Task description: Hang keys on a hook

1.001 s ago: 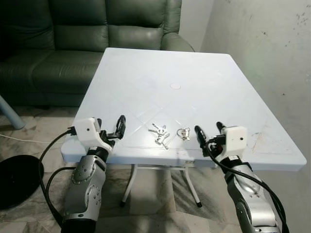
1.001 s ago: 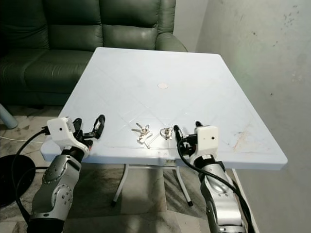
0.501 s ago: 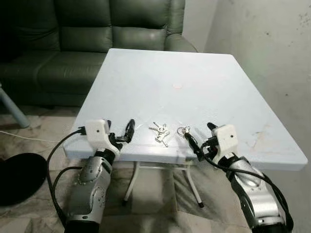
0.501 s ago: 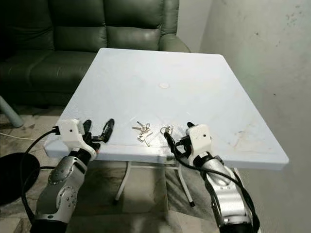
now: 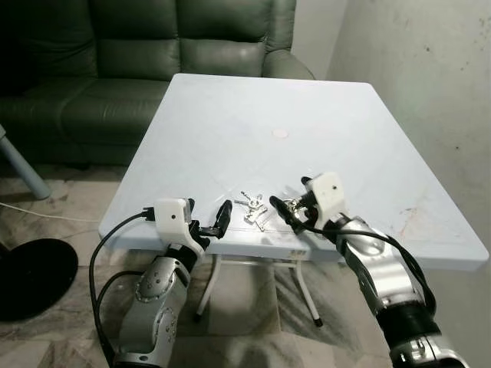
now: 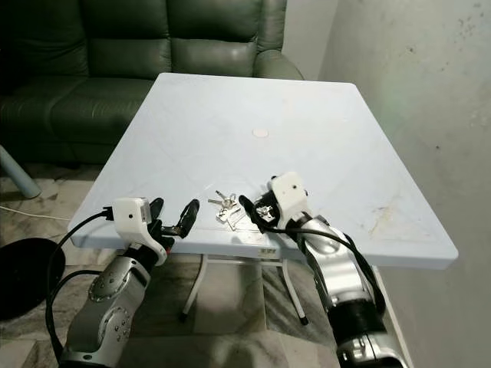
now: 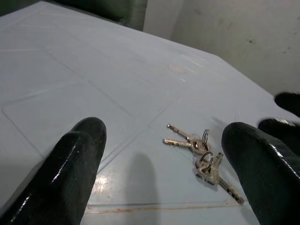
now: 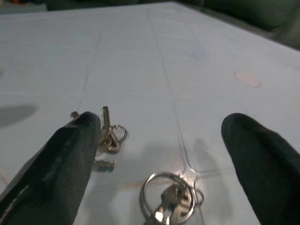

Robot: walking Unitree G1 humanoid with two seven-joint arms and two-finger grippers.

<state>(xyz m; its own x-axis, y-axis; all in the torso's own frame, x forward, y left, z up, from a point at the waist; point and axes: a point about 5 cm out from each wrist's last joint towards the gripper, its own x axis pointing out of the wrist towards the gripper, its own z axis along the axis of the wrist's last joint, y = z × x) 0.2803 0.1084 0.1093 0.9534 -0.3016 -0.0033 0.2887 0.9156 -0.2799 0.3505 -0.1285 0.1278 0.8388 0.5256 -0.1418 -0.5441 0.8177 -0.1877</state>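
A bunch of silver keys (image 5: 252, 211) lies near the front edge of the white plastic table (image 5: 268, 115). Just right of it lies a key ring with keys. My right gripper (image 5: 291, 198) is open low over the table, its fingers straddling the ring; in the right wrist view the key ring (image 8: 168, 204) sits between the fingers (image 8: 61, 159) and the bunch (image 8: 108, 136) lies beyond. My left gripper (image 5: 207, 217) is open at the table's front edge, left of the bunch, pointing at the keys (image 7: 201, 154).
A dark green sofa (image 5: 153, 46) stands behind the table. A stained wall (image 5: 430, 77) runs along the right. On the floor at the left are a black round base (image 5: 31, 276) and a pale slanted pole (image 5: 15, 165). Folding legs (image 5: 211, 287) show under the table.
My right gripper has moved forward and left, from off the table's front edge to over the key ring. My left gripper has shifted right towards the keys. The camera has also shifted.
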